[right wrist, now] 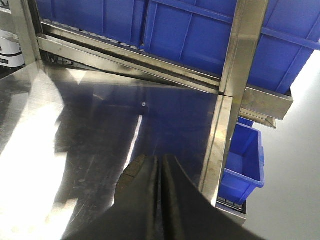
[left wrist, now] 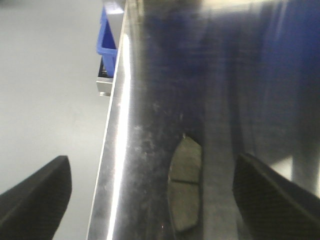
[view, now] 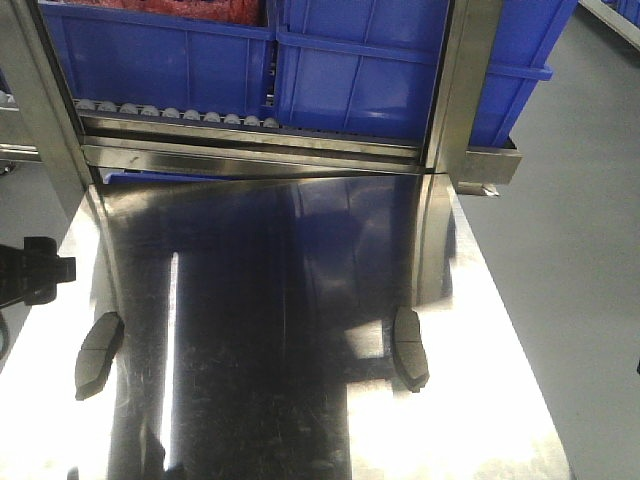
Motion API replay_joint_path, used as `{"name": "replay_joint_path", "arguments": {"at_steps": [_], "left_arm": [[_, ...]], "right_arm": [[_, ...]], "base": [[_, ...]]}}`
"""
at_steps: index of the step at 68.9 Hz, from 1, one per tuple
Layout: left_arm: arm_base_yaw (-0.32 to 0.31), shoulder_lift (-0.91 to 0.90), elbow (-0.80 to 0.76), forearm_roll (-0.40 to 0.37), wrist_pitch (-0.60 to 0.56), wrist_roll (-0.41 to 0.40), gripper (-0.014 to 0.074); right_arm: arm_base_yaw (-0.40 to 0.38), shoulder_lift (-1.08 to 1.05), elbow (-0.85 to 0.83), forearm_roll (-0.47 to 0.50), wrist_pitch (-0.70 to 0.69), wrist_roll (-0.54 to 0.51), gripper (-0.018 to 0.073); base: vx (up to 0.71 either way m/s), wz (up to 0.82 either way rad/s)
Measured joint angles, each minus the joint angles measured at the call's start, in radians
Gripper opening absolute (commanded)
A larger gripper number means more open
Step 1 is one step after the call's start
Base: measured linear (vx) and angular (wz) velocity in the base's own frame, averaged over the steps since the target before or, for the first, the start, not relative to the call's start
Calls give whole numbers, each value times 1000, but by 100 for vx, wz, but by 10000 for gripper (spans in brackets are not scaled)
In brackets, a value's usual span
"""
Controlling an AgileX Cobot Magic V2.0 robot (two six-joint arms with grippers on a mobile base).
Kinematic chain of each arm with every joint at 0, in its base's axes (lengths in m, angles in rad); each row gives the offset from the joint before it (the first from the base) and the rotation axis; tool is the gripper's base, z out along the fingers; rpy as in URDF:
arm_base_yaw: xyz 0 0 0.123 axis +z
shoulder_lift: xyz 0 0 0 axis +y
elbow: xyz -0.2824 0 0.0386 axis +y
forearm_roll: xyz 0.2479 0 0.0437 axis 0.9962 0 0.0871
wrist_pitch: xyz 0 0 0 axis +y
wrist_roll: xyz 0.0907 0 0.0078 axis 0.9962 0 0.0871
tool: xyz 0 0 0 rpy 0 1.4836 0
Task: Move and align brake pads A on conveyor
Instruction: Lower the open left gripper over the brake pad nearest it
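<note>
Front view: a shiny steel table (view: 300, 430) carries two dark grey brake pads lying flat and well apart, a left pad (view: 98, 355) close to the table's left edge and a right pad (view: 410, 348) toward the right. Blue bins (view: 380, 70) sit on a roller rack (view: 180, 118) behind. The table seems to be the conveyor, so both pads are already on it. Left wrist view: the left gripper (left wrist: 152, 167) hangs with its fingers (left wrist: 35, 200) spread wide. The left pad (left wrist: 185, 187) lies on the table between them, nearer the right-hand finger, which looks like a stance for straddling and picking it up. Right wrist view: the right gripper (right wrist: 159, 162) has its fingers pressed nearly together and holds nothing. The right pad (right wrist: 131, 175) peeks out beside them on the table, so this arm seems to be parked.
</note>
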Motion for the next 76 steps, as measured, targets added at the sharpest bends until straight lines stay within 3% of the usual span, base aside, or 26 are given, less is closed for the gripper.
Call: {"name": "replay_joint_path", "arguments": {"at_steps": [7,21,35,47,62,76], "left_arm": [[37,73,-3,-37,-50,39,549],[61,222,-12,-222,-96,215,548],[67,339,-87,-357,-73,360,548],[127,417,-142,-438,-25,424,538],[152,463,-144,-591,21,589,513],[152,464,-145,-605,17,618,513]], "right_arm": [[0,0,0,0,0,0,-3],[0,0,0,0,0,0,-3],[0,0,0,0,0,0,-3],[0,0,0,0,0,0,-3],[0,0,0,0,0,0,-3],[0,0,0,0,0,0,-3]], "base": [[0,0],[0,0],[0,0],[0,0],[0,0],[0,0]]}}
